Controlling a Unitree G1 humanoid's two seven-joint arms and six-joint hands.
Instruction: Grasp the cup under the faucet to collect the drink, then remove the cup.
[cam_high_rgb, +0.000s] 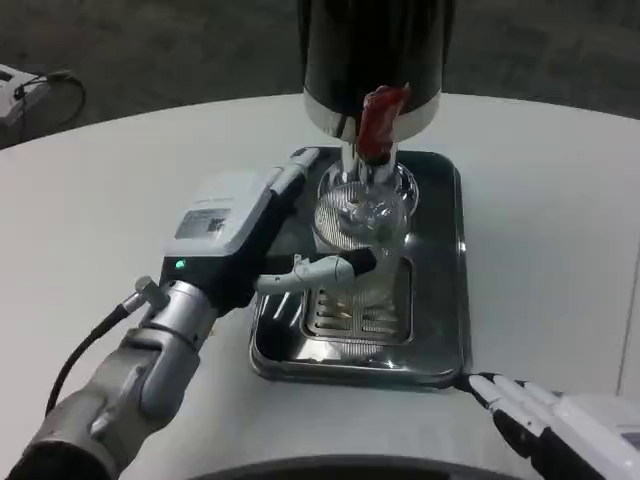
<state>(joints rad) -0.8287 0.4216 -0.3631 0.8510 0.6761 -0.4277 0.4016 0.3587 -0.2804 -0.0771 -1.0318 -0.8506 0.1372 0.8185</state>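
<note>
Here, a robot hand is open beside a cup under a drink tap

Seen from the head camera, a clear glass cup (362, 222) stands on a shiny metal drip tray (440, 300), directly beneath the red-handled faucet (378, 122) of a black drink dispenser (375, 50). The left hand (262, 235) reaches in from the left, its fingers open beside the cup, not holding it. The right hand (545, 415) rests low at the frame's lower right, near the tray's corner, fingers stretched out and holding nothing. Everything sits on a round white table (90, 200).

Steel drip tray (440, 300) on white table (90, 200)
</note>
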